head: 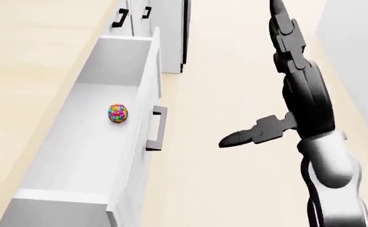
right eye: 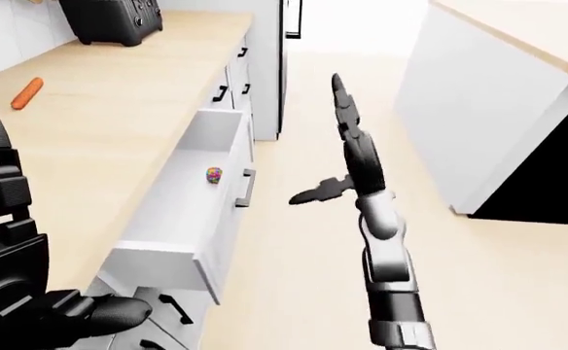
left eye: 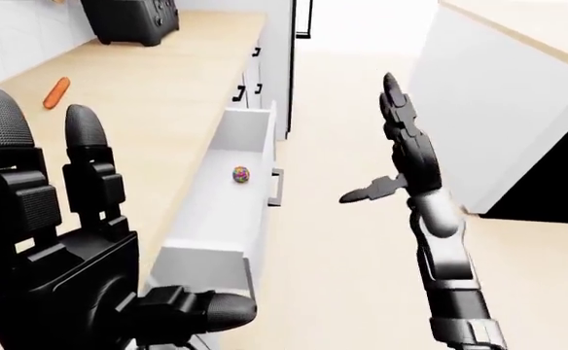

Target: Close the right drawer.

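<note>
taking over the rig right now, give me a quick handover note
Right hand: open, fingers straight, raised over the floor to the right of the drawer, touching nothing.
Left hand: open, empty, low at the left of the left-eye view.
Drawer: pulled partly out from under the counter, a multicoloured ball inside, handle free.
Done: nothing yet.
Left: bring the right hand to the drawer front and push it shut.

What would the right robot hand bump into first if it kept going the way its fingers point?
Probably nothing close: the right robot hand points up the bare floor, beside the open drawer, not at it. Depth is unclear.
</note>
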`<state>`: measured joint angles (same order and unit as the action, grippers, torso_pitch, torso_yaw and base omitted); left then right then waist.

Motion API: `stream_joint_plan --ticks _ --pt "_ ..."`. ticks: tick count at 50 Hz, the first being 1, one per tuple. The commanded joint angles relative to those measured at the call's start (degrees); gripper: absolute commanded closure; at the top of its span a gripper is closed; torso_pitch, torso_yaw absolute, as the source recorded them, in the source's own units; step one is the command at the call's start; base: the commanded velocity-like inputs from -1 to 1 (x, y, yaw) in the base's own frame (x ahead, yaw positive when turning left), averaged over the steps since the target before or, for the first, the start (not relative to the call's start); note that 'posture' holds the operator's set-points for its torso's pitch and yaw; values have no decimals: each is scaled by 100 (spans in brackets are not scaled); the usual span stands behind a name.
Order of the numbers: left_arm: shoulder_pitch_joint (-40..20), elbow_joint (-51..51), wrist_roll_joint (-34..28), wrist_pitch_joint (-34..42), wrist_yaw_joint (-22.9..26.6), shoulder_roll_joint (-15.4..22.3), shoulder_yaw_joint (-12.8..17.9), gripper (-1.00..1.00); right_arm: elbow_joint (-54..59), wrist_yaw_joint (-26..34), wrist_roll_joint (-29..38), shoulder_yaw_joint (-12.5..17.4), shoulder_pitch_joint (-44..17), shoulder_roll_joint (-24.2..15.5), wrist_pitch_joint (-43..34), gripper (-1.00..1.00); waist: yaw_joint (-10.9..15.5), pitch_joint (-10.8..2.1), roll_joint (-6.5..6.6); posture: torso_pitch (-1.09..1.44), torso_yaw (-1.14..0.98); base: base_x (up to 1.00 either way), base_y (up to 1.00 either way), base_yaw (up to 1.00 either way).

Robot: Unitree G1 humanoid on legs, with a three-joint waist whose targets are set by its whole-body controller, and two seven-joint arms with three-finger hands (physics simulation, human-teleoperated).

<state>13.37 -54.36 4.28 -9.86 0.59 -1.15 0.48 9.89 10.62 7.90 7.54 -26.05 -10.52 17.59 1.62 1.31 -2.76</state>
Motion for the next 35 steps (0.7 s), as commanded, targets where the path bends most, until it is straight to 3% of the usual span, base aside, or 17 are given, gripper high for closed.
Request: stream_joint_plan --ticks 1,3,8,14,25,29,32,35 --pt "-40 -170 -18 -118 15 6 -43 -100 -629 -138 -183 -3 350 73 -261 -100 8 -51 17 0 0 0 0 0" --pt "-43 -163 -38 -123 7 9 -55 -100 -1174 -262 -33 -46 975 201 -202 -100 -25 -63 22 0 0 0 0 0" --pt "-10 -144 -71 -178 5 17 -90 -100 -2739 -519 -158 180 2189 473 -323 -100 -62 -61 76 0 0 0 0 0" --pt "21 -123 -104 -237 1 22 -125 -100 -3432 -645 -163 338 2834 706 -238 -100 -103 -62 127 0 0 0 0 0" --pt "13 -49 -174 -263 -14 39 -227 -100 -3256 -767 -290 403 2891 737 10 -100 -140 -122 143 0 0 0 0 0" --pt "3 -106 -227 -200 -35 56 -308 -100 -3323 -1517 -485 906 2761 791 -138 -100 -127 -144 144 0 0 0 0 0" --pt "-1 -110 -220 -186 -48 70 -316 -100 -3165 -1789 -867 1119 2744 708 -242 -100 -109 -146 132 0 0 0 0 0" --pt "-22 -110 -279 -169 -62 82 -385 -100 -3165 -2200 -760 1295 2730 654 -433 -100 -97 -157 110 0 0 0 0 0"
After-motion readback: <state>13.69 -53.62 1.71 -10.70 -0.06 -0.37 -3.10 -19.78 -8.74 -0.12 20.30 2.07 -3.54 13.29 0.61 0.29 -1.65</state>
